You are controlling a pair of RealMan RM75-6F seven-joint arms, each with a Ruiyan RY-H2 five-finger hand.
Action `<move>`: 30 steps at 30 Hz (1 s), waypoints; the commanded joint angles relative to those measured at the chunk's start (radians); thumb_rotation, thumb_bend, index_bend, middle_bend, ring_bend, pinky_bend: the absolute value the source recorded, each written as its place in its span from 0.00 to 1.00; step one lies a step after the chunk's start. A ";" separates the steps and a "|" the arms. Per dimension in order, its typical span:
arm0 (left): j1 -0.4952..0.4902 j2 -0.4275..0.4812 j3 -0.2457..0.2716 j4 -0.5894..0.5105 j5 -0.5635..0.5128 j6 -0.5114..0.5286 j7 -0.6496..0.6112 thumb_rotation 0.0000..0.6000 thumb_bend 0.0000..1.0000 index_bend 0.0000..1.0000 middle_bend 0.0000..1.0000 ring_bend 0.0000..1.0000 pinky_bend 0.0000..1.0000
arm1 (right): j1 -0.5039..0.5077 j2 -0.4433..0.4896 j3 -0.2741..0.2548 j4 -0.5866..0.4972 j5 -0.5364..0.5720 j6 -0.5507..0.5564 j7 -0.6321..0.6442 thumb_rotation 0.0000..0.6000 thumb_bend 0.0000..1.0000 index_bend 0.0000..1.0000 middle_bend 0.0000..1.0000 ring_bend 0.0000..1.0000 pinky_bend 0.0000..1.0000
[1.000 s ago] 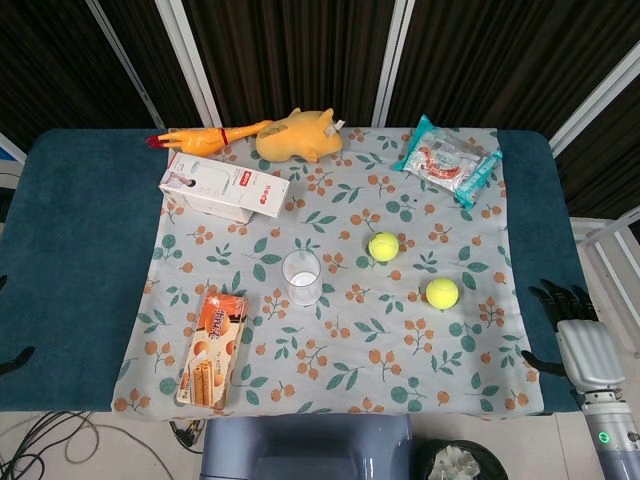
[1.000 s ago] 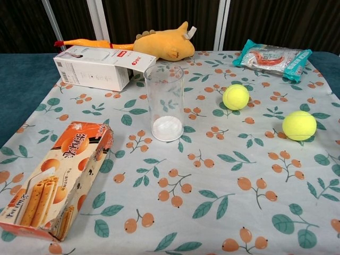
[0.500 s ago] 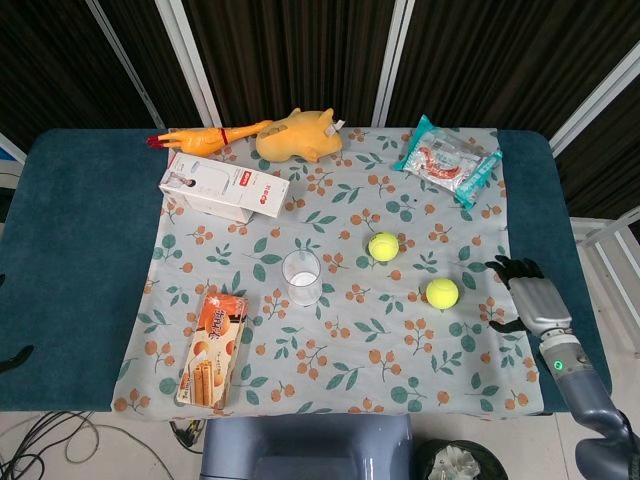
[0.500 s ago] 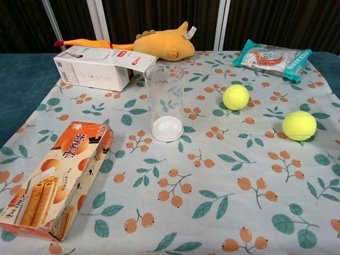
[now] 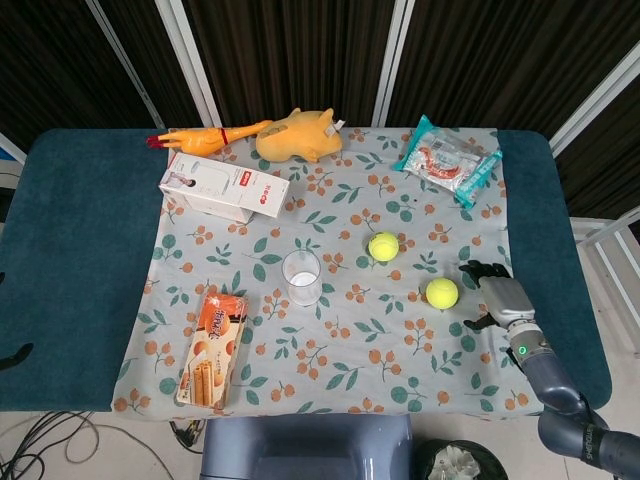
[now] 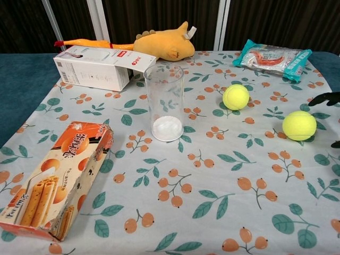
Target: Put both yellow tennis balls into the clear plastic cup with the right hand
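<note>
- Right hand [image 5: 497, 294]: at the lower right of the head view, just beside the nearer ball, fingers spread and holding nothing; in the chest view only dark fingertips [image 6: 325, 99] show at the right edge.
- Nearer tennis ball [image 5: 442, 292]: right of centre on the floral cloth [image 5: 330, 350], apart from the hand; we judge it the first to be taken.
- Second tennis ball [image 5: 383, 246]: up and to the left of the first, between it and the cup.
- Clear plastic cup [image 6: 164, 103]: upright at frame centre, open mouth up, nothing inside but its pale base.
- Left hand: only a dark sliver at the left edge of the head view; we cannot tell its state.
- Step in hand, as we judge it: closing in on the nearer ball. We would wrap the fingers evenly around the ball, since a nudge from one side may roll it across the cloth.
- For the drop we would centre the ball over the narrow mouth, as the light cup could tip.
</note>
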 commanded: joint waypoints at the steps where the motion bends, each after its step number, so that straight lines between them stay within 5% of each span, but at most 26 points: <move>1: 0.000 0.000 0.000 0.000 -0.001 -0.001 0.001 1.00 0.00 0.06 0.00 0.00 0.08 | 0.007 -0.013 0.000 0.004 -0.011 0.007 0.005 1.00 0.24 0.15 0.09 0.11 0.00; 30: 0.000 0.006 0.001 -0.003 -0.009 -0.004 -0.007 1.00 0.00 0.06 0.00 0.00 0.08 | 0.109 -0.132 0.030 0.050 0.107 0.011 -0.104 1.00 0.23 0.25 0.13 0.22 0.01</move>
